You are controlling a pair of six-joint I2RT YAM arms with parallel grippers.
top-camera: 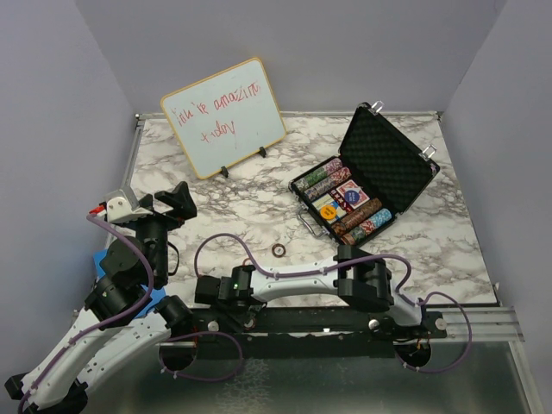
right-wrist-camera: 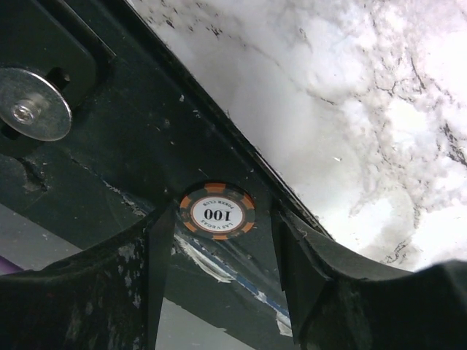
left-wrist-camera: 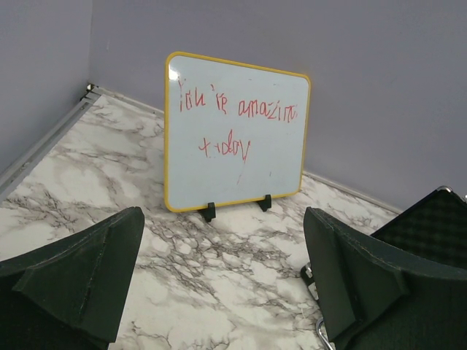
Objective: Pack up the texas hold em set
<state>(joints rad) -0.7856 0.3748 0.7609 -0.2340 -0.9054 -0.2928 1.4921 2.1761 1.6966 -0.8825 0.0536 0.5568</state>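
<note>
Two grippers, both open: left gripper (left-wrist-camera: 222, 219) spread wide, facing the whiteboard (left-wrist-camera: 233, 135), open case (left-wrist-camera: 430, 226) off to its right. Right gripper (right-wrist-camera: 222, 211) has its jaws partly apart, straddling a 100 chip (right-wrist-camera: 217, 213) that lies on the black rail (right-wrist-camera: 131, 131) between its fingertips, a gap showing either side.

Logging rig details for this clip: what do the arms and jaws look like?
The left arm and right arm have white shells with black joints, each trailing a looping purple cable. The jaws are black, wedge-shaped, the right pair scuffed. A small green light glows on the right arm.
</note>
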